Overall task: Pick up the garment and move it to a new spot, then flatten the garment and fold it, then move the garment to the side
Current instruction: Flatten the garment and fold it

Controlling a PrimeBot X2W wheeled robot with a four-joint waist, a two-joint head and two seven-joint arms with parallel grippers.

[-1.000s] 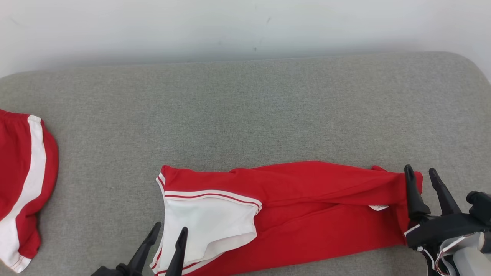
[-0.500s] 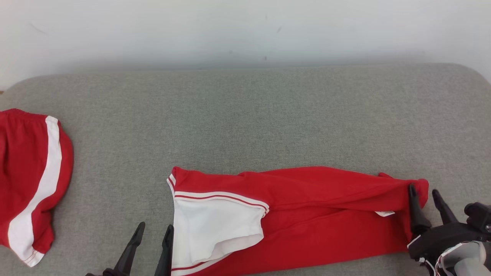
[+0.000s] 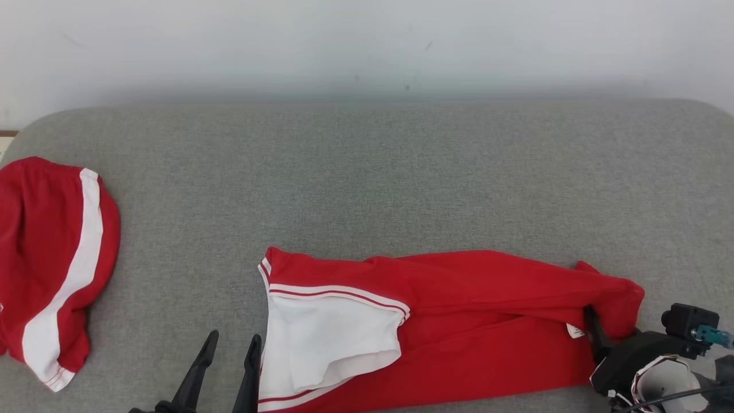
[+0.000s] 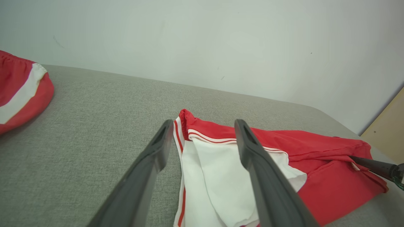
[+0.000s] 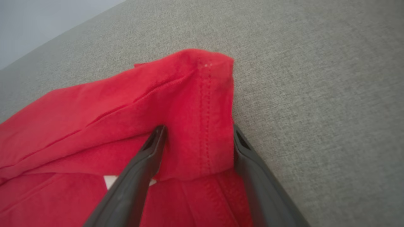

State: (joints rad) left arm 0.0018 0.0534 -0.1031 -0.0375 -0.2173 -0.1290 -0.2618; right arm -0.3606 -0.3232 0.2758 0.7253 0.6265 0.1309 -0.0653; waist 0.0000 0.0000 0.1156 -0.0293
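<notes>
The garment (image 3: 459,321) runs off the head view's bottom edge, the other red garment (image 3: 51,258) off its left edge, a fold of hem there covers one tip of the right gripper (image 5: 199,132), and the white label (image 3: 575,331) is too small to read.

place: home-like room | cues: grey upholstered cushion (image 3: 401,172), white wall (image 3: 367,40)
</notes>
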